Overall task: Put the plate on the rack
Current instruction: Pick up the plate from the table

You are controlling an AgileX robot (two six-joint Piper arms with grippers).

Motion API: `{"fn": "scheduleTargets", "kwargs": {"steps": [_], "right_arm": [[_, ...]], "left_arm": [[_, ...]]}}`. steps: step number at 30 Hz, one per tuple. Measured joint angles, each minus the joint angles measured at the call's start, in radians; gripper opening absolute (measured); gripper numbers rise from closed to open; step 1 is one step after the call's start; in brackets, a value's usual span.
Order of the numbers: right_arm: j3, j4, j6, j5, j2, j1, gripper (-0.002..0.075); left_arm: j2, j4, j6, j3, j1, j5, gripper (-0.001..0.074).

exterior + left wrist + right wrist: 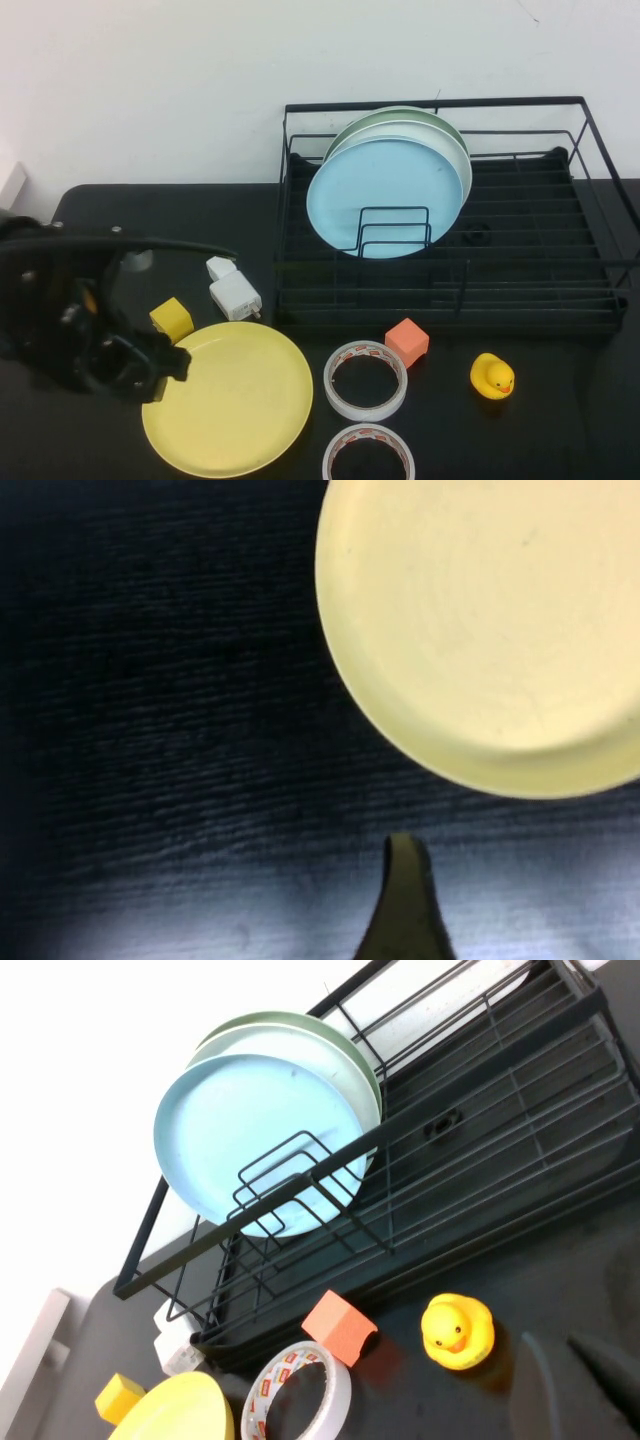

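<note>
On table: round matte plate [232,400], L pincer [150,368] beside; R pincer unseen.

Left tool [160,368] raised at the table's left; right tool [575,1380] raised.

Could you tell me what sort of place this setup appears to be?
Probably a lab tabletop staged as a kitchen drying station: a rack against a bare white wall, a plate lying flat beside tape rolls and a rubber duck. The left gripper is at the plate's edge; the right gripper is out of view.
</note>
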Motion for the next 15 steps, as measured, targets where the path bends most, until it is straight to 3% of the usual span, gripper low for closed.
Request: {"fn": "scheduleTargets", "kwargs": {"steps": [8, 15], "right_arm": [[0.0, 0.0, 0.0, 0.016, 0.0, 0.0, 0.0011], [0.0, 0.0, 0.0, 0.021, 0.0, 0.0, 0.0011]], "left_arm": [[0.127, -0.033, -0.027, -0.007, 0.004, -0.073, 0.046], [0.187, -0.088, 0.008, -0.007, 0.098, -0.111, 0.0459]]}}
